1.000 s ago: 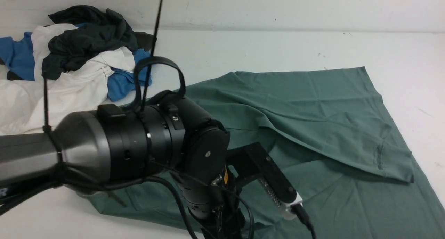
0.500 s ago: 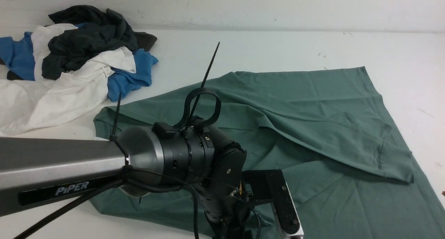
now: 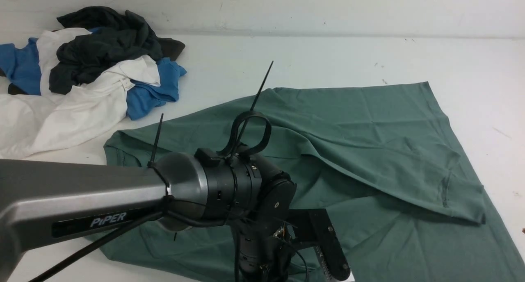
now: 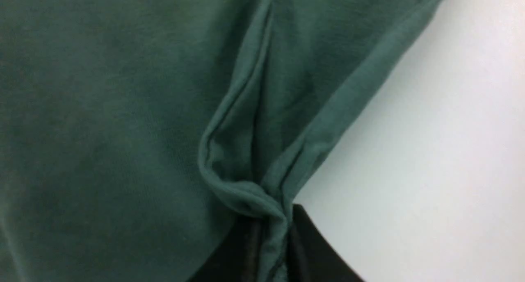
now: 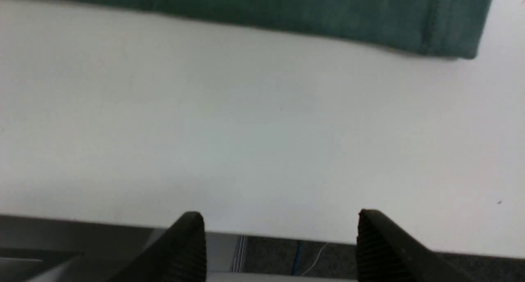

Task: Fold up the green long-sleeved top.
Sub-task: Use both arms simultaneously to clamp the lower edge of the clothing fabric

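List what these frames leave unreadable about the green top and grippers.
- Left wrist view: the frame edge cuts off the left gripper, shut on the green top.
- Front view: the bottom frame edge cuts off the top's near edge and that gripper.
- Right wrist view: only the right gripper's open tips show.

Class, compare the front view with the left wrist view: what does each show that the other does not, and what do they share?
Only the front view: the pile of blue, white and dark grey garments at far left, the left arm, and most of the spread of the green long-sleeved top. Only the left wrist view: the left gripper shut on a bunched hem of that top. Both: that top and the white table.
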